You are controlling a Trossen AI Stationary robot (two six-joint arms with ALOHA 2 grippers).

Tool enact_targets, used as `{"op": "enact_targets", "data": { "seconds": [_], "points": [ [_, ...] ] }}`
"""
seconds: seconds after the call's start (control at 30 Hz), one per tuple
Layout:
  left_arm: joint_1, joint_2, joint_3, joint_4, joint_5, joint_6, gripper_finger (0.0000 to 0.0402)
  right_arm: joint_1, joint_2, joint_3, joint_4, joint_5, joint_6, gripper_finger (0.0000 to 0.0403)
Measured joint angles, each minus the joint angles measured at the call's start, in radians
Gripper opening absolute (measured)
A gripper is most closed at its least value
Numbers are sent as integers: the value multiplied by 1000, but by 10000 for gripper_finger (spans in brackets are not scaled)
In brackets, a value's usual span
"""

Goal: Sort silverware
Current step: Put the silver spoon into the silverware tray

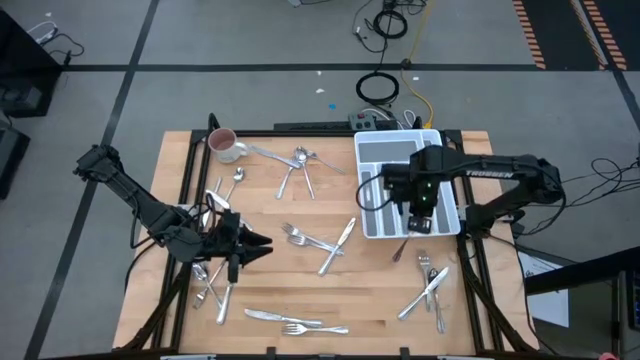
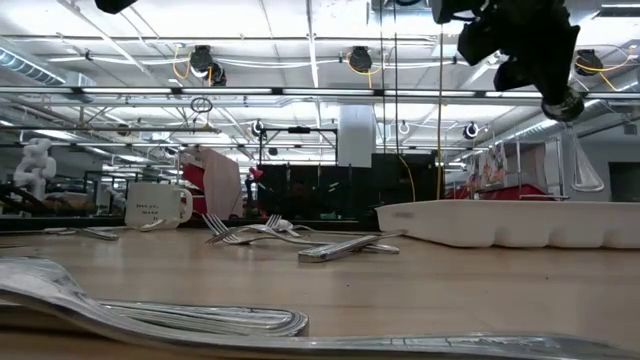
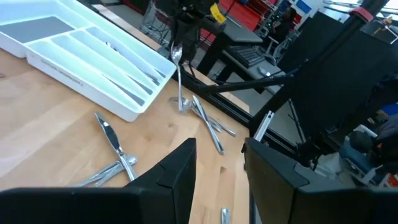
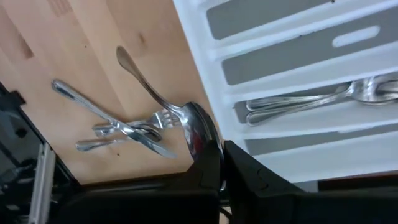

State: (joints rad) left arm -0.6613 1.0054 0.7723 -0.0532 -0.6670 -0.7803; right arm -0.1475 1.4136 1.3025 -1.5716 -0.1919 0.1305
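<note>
White lettering on the right arm (image 1: 505, 172) in the high view, apparently "TROSSEN", dark print on the mug (image 2: 157, 205) unreadable

The middle of the light wooden table (image 1: 370, 290) has bare stretches where a gripper could come down. Around them lie scattered shiny silver forks, spoons and knives (image 1: 318, 243). The white compartmented plastic tray (image 1: 378, 150) blocks the far right part. The pink-and-white mug (image 1: 222, 146) stands at the far left corner.

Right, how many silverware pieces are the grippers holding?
1: a shiny silver metal spoon, clamped in the right gripper over the white plastic tray. The left gripper is open, empty.
</note>
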Motion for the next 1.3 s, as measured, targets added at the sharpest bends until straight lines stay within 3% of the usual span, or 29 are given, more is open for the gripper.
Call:
{"op": "enact_targets", "data": {
  "seconds": [0.67,0.83,1.07,1.3],
  "points": [
    [1,0,0,0,-172,-31,141,-306,0,0,0,116,-407,0],
    [1,0,0,-1,-210,-52,141,-373,0,0,1,196,-488,0],
    [1,0,0,-1,-272,-53,141,-473,-12,0,2,176,-600,0],
    [22,1,0,-22,-296,-52,141,-557,-116,0,0,137,-663,0]
  ]
}}
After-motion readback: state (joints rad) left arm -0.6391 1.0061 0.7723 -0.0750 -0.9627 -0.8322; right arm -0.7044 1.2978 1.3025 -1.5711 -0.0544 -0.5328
